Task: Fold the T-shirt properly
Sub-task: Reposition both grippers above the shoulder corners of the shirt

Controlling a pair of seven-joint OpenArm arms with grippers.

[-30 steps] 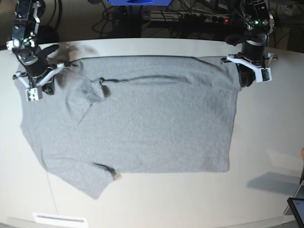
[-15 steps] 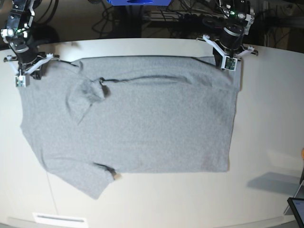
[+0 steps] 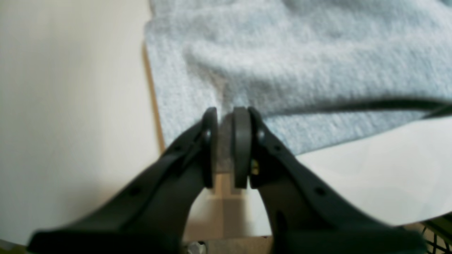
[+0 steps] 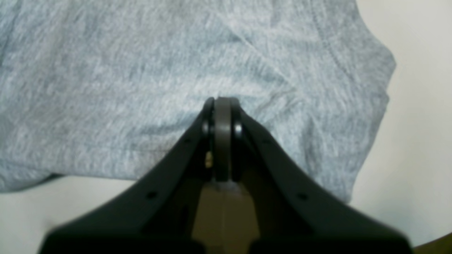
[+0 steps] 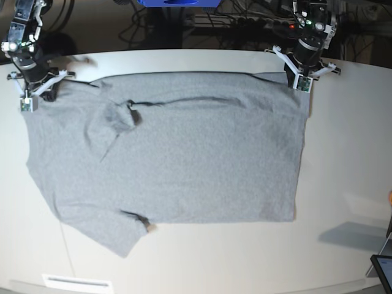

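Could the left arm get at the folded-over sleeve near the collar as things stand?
Probably not. The left gripper is shut on the T-shirt at its far corner, and the folded sleeve lies at the opposite end, much nearer the right gripper.

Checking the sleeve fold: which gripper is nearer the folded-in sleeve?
Right. The right gripper grips the shirt at its far corner, just beside the folded-in sleeve. The left gripper holds the opposite far corner, across the shirt.

Looks like robotics lab to me: pale worktable (image 5: 343, 184), cable tangle (image 5: 245, 24) and lit power strip (image 5: 269, 26) behind table's far edge, blue equipment (image 5: 177, 3) beside cables.
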